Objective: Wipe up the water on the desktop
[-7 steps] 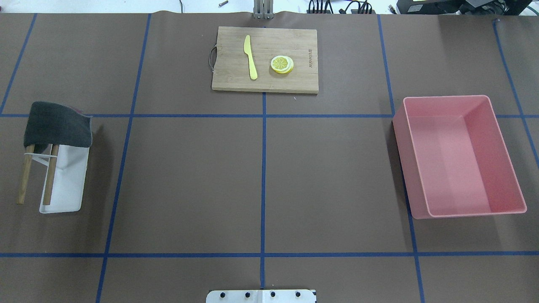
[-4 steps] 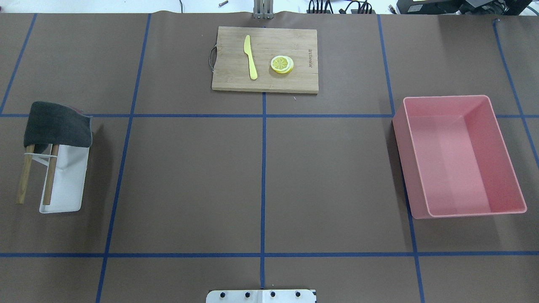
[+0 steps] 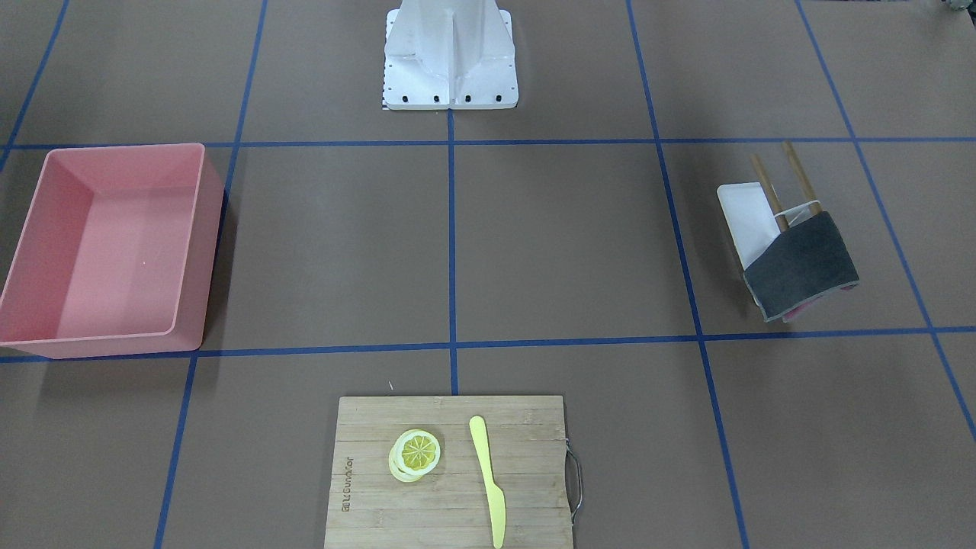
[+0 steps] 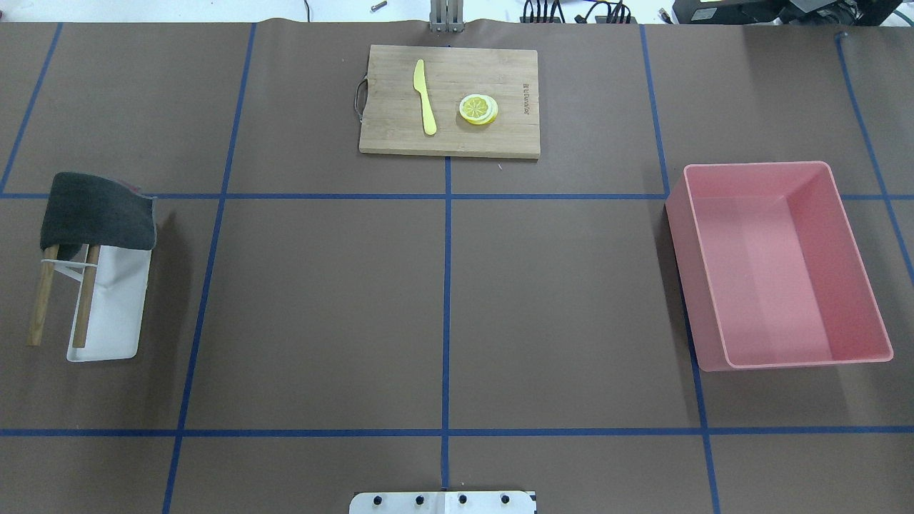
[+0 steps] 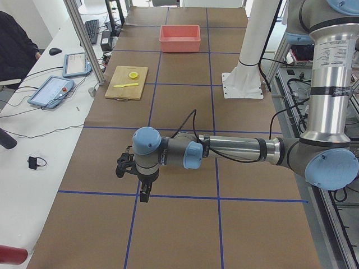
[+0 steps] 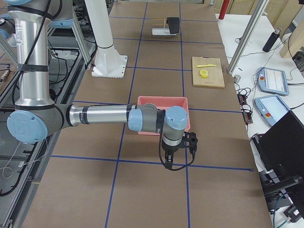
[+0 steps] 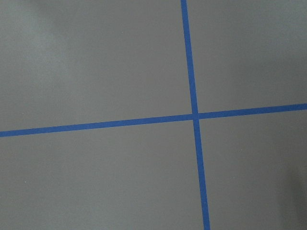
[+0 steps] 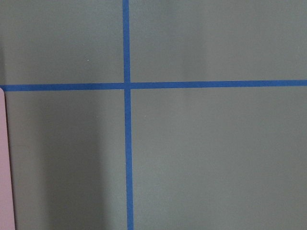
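The desktop [image 4: 321, 307] is a brown sheet crossed by blue tape lines; no water shows on it in any view. A dark grey cloth [image 4: 96, 210] hangs over a small wooden-legged rack on a white tray [image 4: 114, 314] at the table's left side. My left gripper [image 5: 122, 166] shows only in the exterior left view, low over the near end of the table, and I cannot tell its state. My right gripper [image 6: 192, 142] shows only in the exterior right view, just beyond the pink bin, state likewise unclear. Both wrist views show only bare desktop and tape, except for the pink bin's edge at the left of the right one.
A bamboo cutting board [image 4: 448, 100] at the far middle carries a yellow knife [image 4: 425, 96] and lemon slices [image 4: 478, 109]. A pink bin [image 4: 778, 264] stands on the right. The white robot base [image 3: 450, 53] sits mid-table at the near edge.
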You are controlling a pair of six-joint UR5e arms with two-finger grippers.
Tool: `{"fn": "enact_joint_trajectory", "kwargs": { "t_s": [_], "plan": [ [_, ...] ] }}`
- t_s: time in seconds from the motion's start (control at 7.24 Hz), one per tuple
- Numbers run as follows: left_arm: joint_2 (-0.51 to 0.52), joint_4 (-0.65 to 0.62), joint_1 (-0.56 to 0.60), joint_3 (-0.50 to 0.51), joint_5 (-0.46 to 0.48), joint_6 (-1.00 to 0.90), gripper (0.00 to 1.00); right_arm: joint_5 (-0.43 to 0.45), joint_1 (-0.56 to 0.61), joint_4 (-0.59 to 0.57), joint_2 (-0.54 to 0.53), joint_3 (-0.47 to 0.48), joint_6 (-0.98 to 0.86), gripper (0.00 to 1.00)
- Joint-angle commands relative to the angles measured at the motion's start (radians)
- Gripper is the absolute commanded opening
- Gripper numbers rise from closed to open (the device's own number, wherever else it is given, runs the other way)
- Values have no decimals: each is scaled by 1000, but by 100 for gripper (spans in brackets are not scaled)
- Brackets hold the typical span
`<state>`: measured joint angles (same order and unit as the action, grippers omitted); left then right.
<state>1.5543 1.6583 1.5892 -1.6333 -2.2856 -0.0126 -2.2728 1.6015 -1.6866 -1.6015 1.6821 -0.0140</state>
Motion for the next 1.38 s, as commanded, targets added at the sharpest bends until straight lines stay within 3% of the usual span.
{"fn": "enact_joint_trajectory", "kwargs": {
  "t_s": [0.0, 0.83, 1.24],
  "plan": [
    [-2, 0, 0, 1, 0, -1, 98, 1, 0, -1, 0, -1, 0, 100],
    [-11, -6, 9, -42, -112, 10, 98, -2, -8, 8, 20, 16, 0, 100],
    [38, 1, 2, -20, -112, 203, 98, -26, -21, 10, 26, 12, 12, 100]
  ]
}}
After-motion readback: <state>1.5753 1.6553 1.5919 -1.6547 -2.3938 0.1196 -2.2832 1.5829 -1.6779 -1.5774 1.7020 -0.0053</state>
